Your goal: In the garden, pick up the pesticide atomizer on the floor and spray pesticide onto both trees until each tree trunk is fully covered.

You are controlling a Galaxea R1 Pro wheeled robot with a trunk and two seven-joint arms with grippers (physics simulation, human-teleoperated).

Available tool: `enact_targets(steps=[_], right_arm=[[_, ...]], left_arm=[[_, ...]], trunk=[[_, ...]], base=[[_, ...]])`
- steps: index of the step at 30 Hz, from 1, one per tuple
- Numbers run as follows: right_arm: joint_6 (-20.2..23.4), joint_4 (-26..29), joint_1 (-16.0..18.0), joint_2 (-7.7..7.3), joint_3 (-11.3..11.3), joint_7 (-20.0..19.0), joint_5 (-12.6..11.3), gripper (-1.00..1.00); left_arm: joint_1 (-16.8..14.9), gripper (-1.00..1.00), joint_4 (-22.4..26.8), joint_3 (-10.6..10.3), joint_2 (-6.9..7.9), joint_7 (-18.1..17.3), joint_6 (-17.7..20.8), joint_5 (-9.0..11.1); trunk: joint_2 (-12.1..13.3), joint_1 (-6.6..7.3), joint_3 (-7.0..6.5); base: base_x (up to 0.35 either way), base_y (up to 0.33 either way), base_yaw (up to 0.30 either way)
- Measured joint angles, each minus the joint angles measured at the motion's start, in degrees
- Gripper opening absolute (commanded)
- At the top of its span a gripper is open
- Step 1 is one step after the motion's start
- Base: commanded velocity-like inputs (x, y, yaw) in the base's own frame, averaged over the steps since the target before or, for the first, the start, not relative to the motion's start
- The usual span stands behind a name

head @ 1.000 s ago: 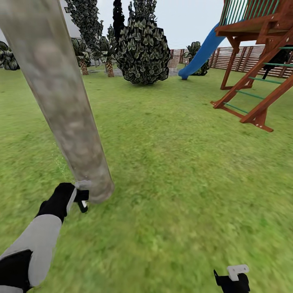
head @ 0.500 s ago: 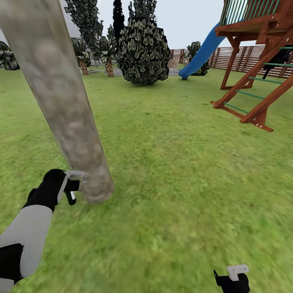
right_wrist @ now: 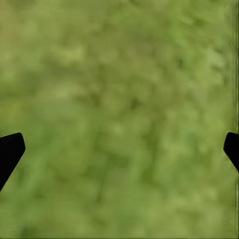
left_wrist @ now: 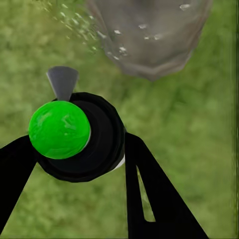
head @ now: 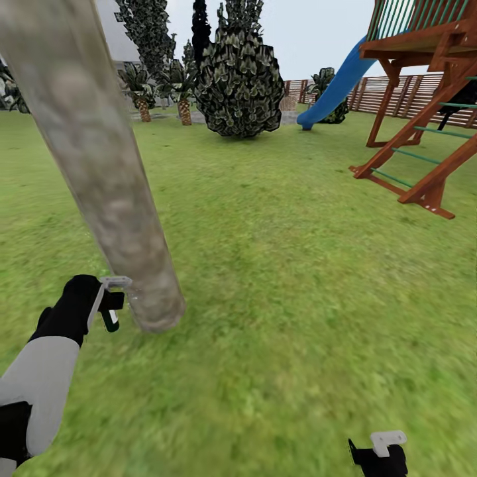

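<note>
Pesticide atomizer [left_wrist: 74,134] aimed at the tree trunk [head: 99,172] base.
Dark, green-capped body; white pesticide [left_wrist: 119,47] specks dot the mottled bark.

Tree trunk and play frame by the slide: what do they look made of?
Tree trunk: bark, matte, mottled grey-brown, with white specks near its base in the left wrist view. Play frame: likely stained wood, reddish-brown beams; its green rungs could be painted metal or plastic, unclear.

left arm [head: 40,377]: grey-white shell, black joints | end effector [head: 111,303] (left): black, pale finger
</note>
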State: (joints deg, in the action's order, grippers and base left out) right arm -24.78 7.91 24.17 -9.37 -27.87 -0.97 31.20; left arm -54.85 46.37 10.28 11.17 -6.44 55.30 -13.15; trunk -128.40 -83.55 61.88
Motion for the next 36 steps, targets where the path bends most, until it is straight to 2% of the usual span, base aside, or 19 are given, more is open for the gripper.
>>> enact_targets(steps=[19,33,36], right_arm=[[0.0,0.0,0.0,0.14,0.0,0.0,0.0,1.0],[0.0,0.0,0.0,0.18,0.0,0.0,0.0,1.0],[0.0,0.0,0.0,0.15,0.0,-0.1,0.0,1.0]], left_arm=[[0.0,-1.0,-0.1,0.5,0.08,0.1,0.1,0.1],[0.0,-1.0,-0.4,0.7,-0.07,0.1,0.0,0.1],[0.0,-1.0,-0.6,0.7,-0.96,0.1,0.0,0.2]], trunk=[[0.0,0.0,0.0],[0.0,0.0,0.0],[0.0,0.0,0.0]], base=[[0.078,-0.273,0.009],[0.111,-0.273,0.264],[0.187,-0.237,0.277]])
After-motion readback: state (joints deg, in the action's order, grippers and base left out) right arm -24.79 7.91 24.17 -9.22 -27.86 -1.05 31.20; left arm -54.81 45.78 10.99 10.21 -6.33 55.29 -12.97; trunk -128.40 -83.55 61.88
